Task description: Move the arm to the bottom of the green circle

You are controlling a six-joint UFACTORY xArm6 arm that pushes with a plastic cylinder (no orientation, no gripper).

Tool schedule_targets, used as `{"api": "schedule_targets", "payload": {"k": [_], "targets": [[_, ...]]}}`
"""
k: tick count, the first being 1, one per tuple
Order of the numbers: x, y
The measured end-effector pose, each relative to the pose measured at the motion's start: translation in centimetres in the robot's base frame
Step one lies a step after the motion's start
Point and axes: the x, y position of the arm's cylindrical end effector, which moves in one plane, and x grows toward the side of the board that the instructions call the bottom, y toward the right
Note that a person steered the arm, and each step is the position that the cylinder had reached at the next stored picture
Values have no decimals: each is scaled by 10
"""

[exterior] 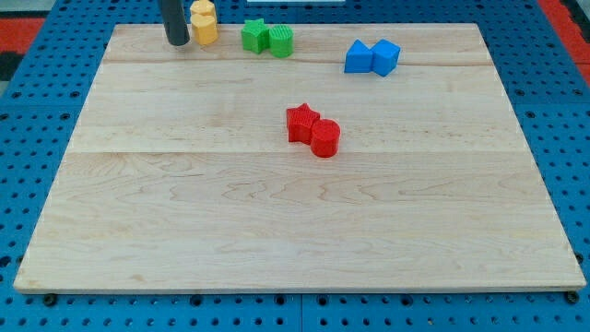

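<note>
Approach step in hand. Tool is bare rod, no jaws, holds nothing; my tip (pixel 177 42) rests at tabletop (pixel 277 231) 11 o'clock corner, just beside yellow block (pixel 204 21). Green circle (pixel 282 41) at 12 o'clock edge, touching green star (pixel 255 35). Next move, by my judgement: slide toward 3 o'clock, stop just below circle, clear of star.

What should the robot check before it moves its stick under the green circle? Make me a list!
1. My tip in view: ok, beside the yellow block, on its left.
2. Green circle found: ok, touching the green star.
3. Tip already at the circle's bottom: not ok.
4. Board free below the circle: ok.
5. Straight path clear of the red blocks: ok.
6. Blue blocks out of the way: ok.
</note>
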Motion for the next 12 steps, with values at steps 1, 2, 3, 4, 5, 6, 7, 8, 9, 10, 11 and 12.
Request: {"api": "schedule_targets", "payload": {"k": [1, 2, 3, 4, 5, 6, 7, 8, 9, 10, 11, 12], "targets": [[2, -1], [2, -1], [7, 12], [34, 40], [64, 65], [64, 75], [64, 75], [64, 75], [64, 83], [64, 91], [64, 104], [64, 113]]}}
